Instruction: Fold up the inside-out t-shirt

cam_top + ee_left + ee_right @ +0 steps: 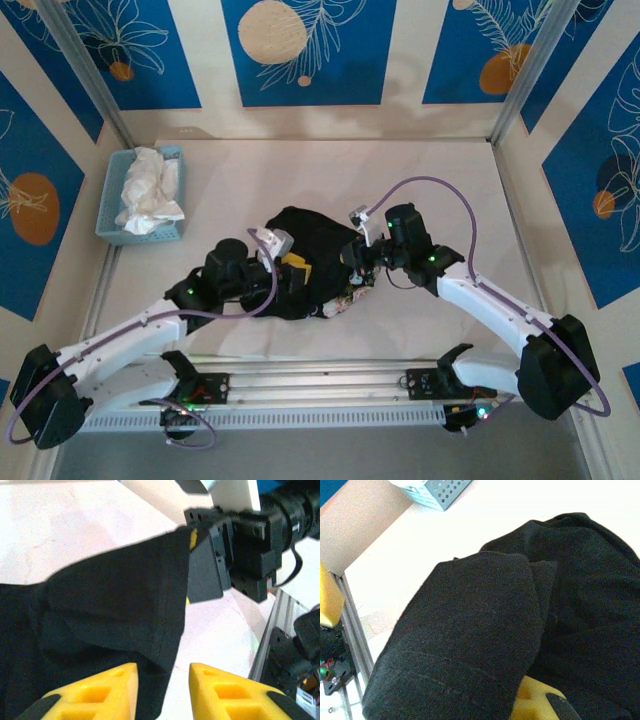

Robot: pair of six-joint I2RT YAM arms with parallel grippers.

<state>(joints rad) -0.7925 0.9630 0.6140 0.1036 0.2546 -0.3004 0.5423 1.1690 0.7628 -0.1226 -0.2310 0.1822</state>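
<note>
Black short-sleeved cloth t-shirt (310, 250) lies bunched near the middle of the bench (430, 170), toward its near edge, with no neat fold yet. Right fingers (532, 700) pinch a lifted hem; left fingers (100, 692) stand narrowly parted, the cloth edge between them. Most folding likely remains.

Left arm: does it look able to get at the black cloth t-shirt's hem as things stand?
Probably yes. The left tool stands open, and the hem of the black cloth t-shirt hangs right in the gap between its yellow fingers, with nothing else in between.
</note>
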